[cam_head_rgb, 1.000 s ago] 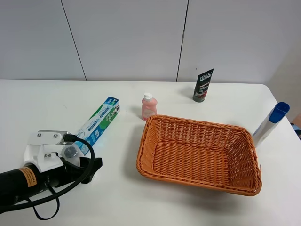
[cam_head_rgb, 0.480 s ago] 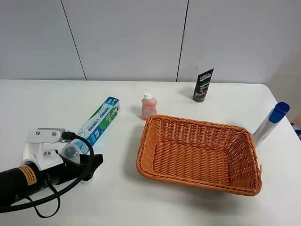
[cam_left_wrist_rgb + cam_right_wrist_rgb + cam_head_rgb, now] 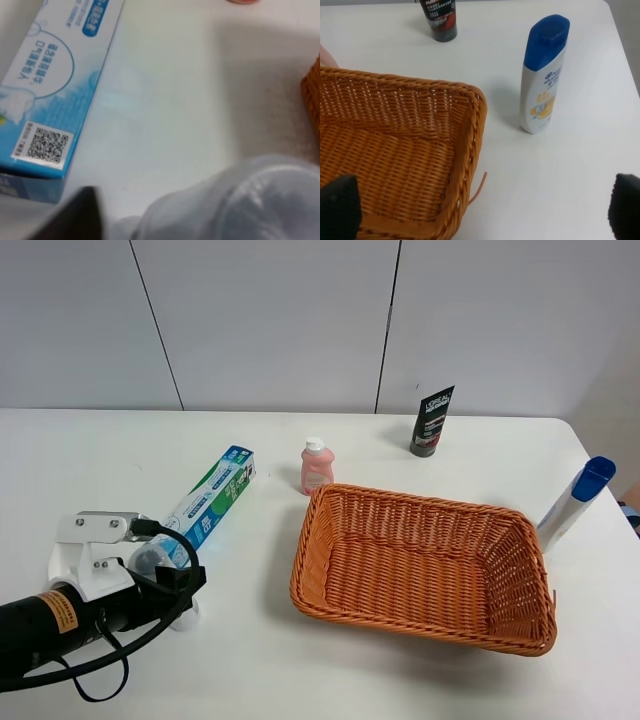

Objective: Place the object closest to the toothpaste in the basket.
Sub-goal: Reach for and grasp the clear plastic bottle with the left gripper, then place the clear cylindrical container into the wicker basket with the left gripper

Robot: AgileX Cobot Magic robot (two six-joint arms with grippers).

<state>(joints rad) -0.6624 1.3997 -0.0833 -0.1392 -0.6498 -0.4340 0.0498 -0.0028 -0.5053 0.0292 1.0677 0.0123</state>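
The toothpaste box (image 3: pixel 212 498), blue and white, lies left of the orange wicker basket (image 3: pixel 310 530); it also shows in the left wrist view (image 3: pixel 55 85). A clear plastic bottle (image 3: pixel 150 560) sits at the box's near end, closest to it. My left gripper (image 3: pixel 172 588) is closed around this bottle, which fills the left wrist view (image 3: pixel 240 200) beside one dark finger (image 3: pixel 70 215). My right gripper (image 3: pixel 482 212) is open and empty in front of the basket's right end (image 3: pixel 470 100); it is out of the exterior high view.
A pink bottle (image 3: pixel 316 467) stands just behind the basket's far left corner. A black tube (image 3: pixel 431 421) stands at the back, also in the right wrist view (image 3: pixel 438 17). A white shampoo bottle with a blue cap (image 3: pixel 572 504) stands right of the basket (image 3: pixel 543 75).
My left gripper's black finger has drawn in toward the clear bottle. The arm has barely moved otherwise. Nothing else has moved.
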